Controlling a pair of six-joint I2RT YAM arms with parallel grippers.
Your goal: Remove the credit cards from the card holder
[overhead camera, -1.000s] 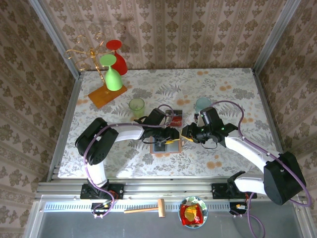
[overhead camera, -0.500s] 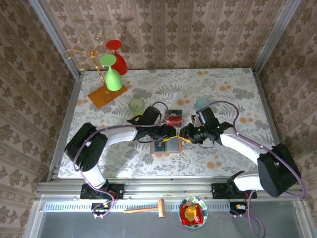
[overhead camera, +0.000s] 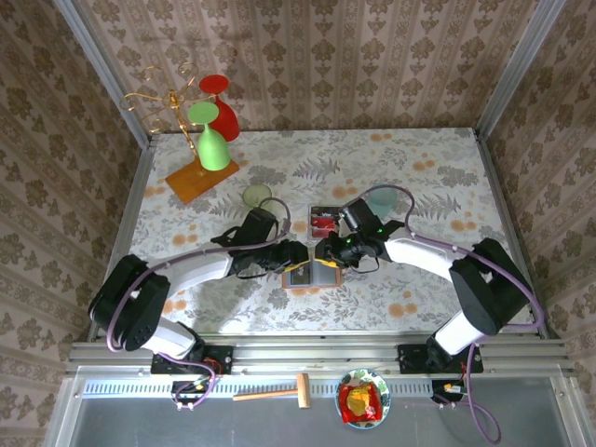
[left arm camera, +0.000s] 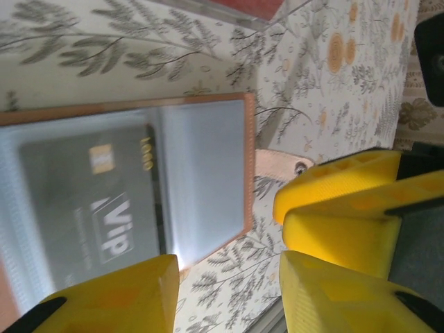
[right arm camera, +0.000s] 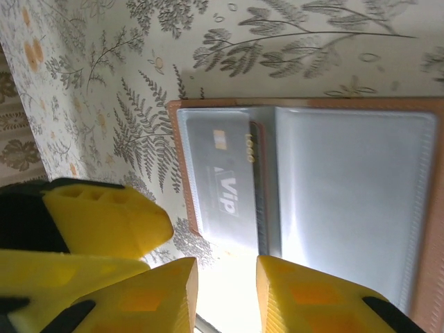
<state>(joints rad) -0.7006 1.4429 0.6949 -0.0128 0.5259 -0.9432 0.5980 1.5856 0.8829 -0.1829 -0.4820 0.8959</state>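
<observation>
Holder (overhead camera: 312,276) lies open directly beneath both claws, with a dark card (left arm camera: 90,201) lodged in its grey pocket. Over the last second both arms have shifted left and the claws have stayed close together above it, so a pull looks near, though none has begun. Left claw (left arm camera: 225,284) is moderately parted and right claw (right arm camera: 225,295) narrower; both are empty. Wrist views read the card's face and pocket edge. The top view adds a clear box (overhead camera: 324,223) holding something red, just beyond the claws.
</observation>
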